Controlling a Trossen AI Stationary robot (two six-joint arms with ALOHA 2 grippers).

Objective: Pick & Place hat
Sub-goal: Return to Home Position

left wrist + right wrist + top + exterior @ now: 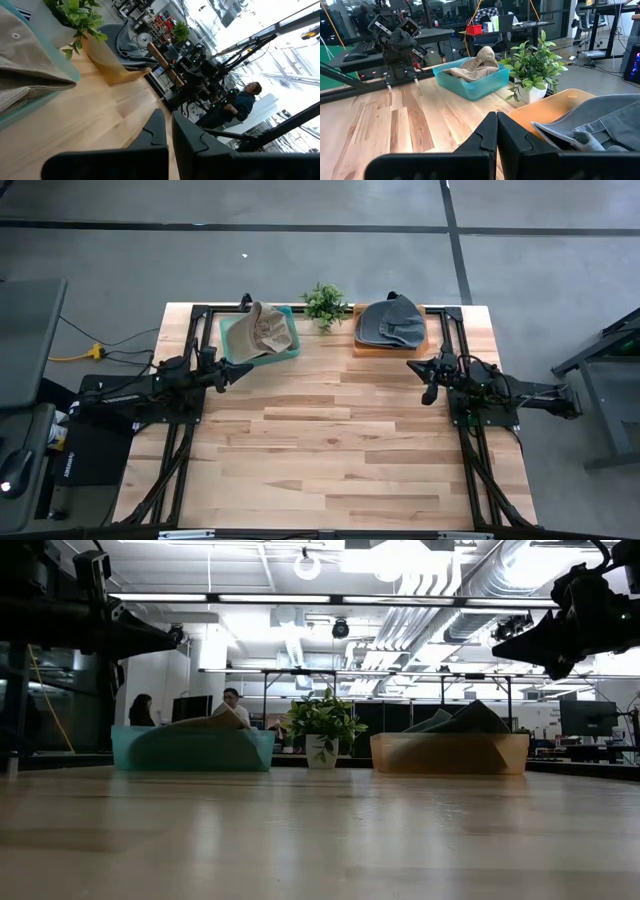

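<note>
A tan hat [267, 330] lies in a teal tray [236, 329] at the table's far left; it also shows in the right wrist view [475, 64]. A grey hat [392, 321] lies in an orange tray [366, 349] at the far right. My left gripper [246, 370] is shut and hovers level just near of the teal tray, its fingers [161, 131] together. My right gripper [414, 366] is shut and hovers level just near of the orange tray, its fingers [492, 131] together. Neither holds anything.
A small potted plant [324, 304] stands between the two trays at the far edge. The wooden table top [340, 450] stretches bare toward the near edge. People sit and stand in the room beyond the table [232, 705].
</note>
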